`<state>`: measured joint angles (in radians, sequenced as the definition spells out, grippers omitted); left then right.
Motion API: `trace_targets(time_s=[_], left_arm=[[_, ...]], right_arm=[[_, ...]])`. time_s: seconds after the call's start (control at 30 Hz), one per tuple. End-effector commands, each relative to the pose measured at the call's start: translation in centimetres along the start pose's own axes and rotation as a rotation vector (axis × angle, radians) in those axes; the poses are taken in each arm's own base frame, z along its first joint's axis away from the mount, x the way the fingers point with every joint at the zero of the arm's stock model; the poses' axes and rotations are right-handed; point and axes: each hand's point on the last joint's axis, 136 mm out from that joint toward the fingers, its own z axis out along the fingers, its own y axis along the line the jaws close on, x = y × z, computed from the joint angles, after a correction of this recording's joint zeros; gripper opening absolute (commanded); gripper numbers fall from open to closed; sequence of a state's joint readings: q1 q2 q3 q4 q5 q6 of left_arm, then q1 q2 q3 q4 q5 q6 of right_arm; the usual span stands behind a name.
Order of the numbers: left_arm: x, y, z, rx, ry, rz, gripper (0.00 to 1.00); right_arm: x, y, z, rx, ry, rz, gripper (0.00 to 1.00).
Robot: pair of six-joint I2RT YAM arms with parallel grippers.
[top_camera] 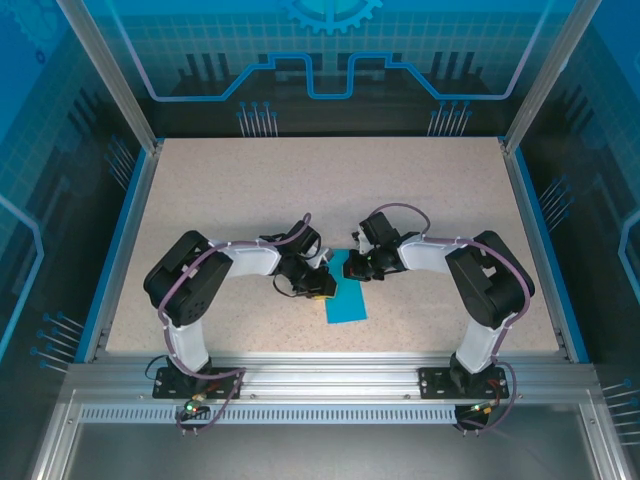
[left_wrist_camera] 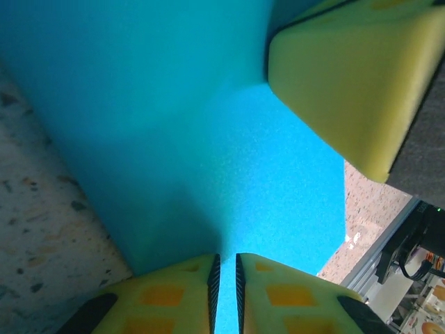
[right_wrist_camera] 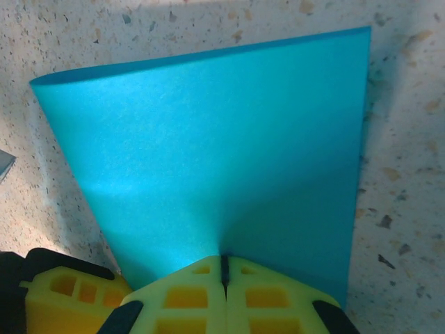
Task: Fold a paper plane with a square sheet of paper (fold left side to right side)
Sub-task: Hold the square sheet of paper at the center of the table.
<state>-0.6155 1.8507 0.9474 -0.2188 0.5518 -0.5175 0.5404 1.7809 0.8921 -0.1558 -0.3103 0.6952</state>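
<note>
Arms, overhead: both elbows bent inward, left gripper [top_camera: 318, 285] and right gripper [top_camera: 359, 268] meeting over the paper [top_camera: 347, 303] by the table's [top_camera: 200, 200] near edge. Left wrist: fingers [left_wrist_camera: 174, 299] narrow, paper in their slit. Right wrist: fingers [right_wrist_camera: 184, 298] shut over the paper's face.

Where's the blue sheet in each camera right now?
Top external: blue sheet low centre, near the speckled table's front edge.
Left wrist: sheet covers the middle, top to bottom.
Right wrist: sheet spans the centre.
Shared landmark: the speckled table bordering it.
</note>
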Motion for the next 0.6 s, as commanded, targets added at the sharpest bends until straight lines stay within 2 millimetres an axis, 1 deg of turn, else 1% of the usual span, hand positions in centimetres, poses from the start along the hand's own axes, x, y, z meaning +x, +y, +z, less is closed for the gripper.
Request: trace_targets(time_s=[0.0, 0.07, 0.17, 0.23, 0.3, 0.4, 0.47, 0.57], left_arm=[[1.6, 2.2, 1.8, -0.061, 0.056, -0.042, 0.19], [2.0, 2.7, 2.0, -0.077, 0.062, -0.055, 0.19], [2.4, 3.2, 1.9, -0.104, 0.064, -0.065, 0.18], [2.5, 3.4, 1.8, -0.114, 0.06, -0.064, 0.18], [2.5, 3.4, 1.6, -0.124, 0.057, -0.065, 0.18], [2.4, 3.4, 1.6, -0.129, 0.056, -0.064, 0.18], [2.4, 3.4, 1.6, -0.132, 0.055, -0.064, 0.18], [2.4, 3.3, 1.5, -0.134, 0.052, -0.064, 0.18]], right_arm=[[2.0, -3.6, 0.9, 0.144, 0.055, 0.027, 0.01], [1.5, -2.9, 0.5, 0.12, 0.035, 0.005, 0.02], [-0.7, -0.7, -1.1, 0.083, -0.034, -0.051, 0.04], [-1.4, 0.1, -2.2, 0.077, -0.068, -0.079, 0.05], [-1.7, 0.6, -3.4, 0.082, -0.088, -0.098, 0.06], [-0.8, 1.1, -5.0, 0.078, -0.094, -0.114, 0.08], [0.5, 1.2, -5.7, 0.073, -0.083, -0.12, 0.07], [3.4, 0.5, -5.9, 0.066, -0.043, -0.102, 0.05]])
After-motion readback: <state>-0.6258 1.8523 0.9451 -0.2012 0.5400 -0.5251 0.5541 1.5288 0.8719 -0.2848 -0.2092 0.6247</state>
